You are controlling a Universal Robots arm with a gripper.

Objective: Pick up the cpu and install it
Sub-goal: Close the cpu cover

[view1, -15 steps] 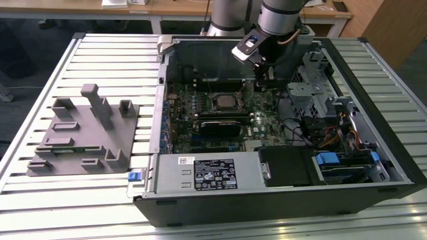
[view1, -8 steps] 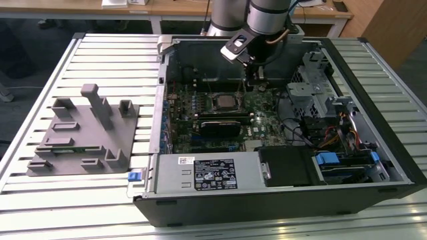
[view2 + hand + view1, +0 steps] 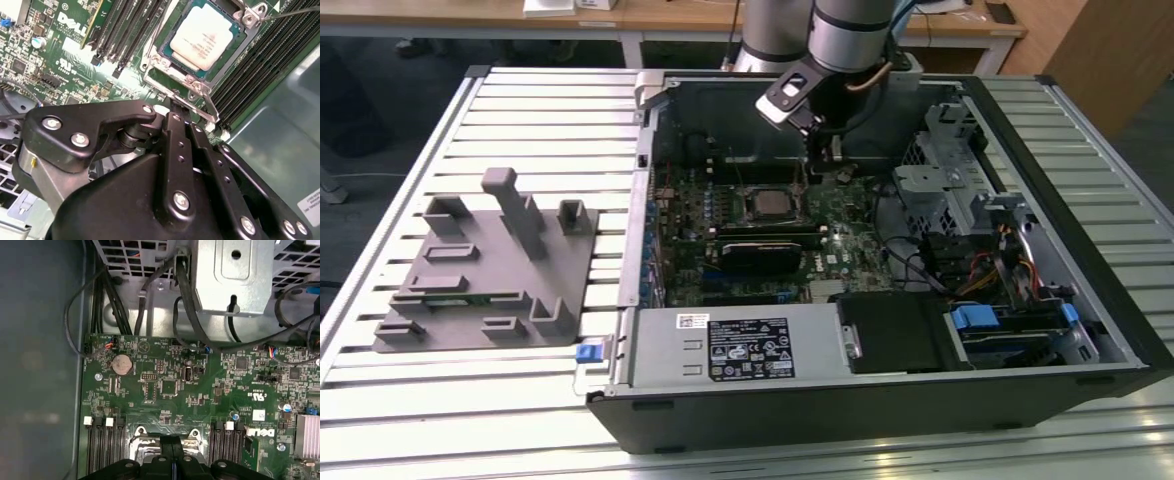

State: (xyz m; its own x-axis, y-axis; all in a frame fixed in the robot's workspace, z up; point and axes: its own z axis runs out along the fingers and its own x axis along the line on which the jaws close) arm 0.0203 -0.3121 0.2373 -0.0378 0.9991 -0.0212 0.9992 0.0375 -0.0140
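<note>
The cpu already lies in its socket (whether it is latched down I cannot tell), and the gripper, closed up and empty, hangs just beside it.

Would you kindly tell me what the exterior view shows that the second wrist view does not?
The exterior view adds the grey holder block on the slatted table, beside the computer case. The second wrist view adds the screws on the links of the gripper. Both share the cpu lying in its socket, with the gripper close by, off the cpu.
</note>
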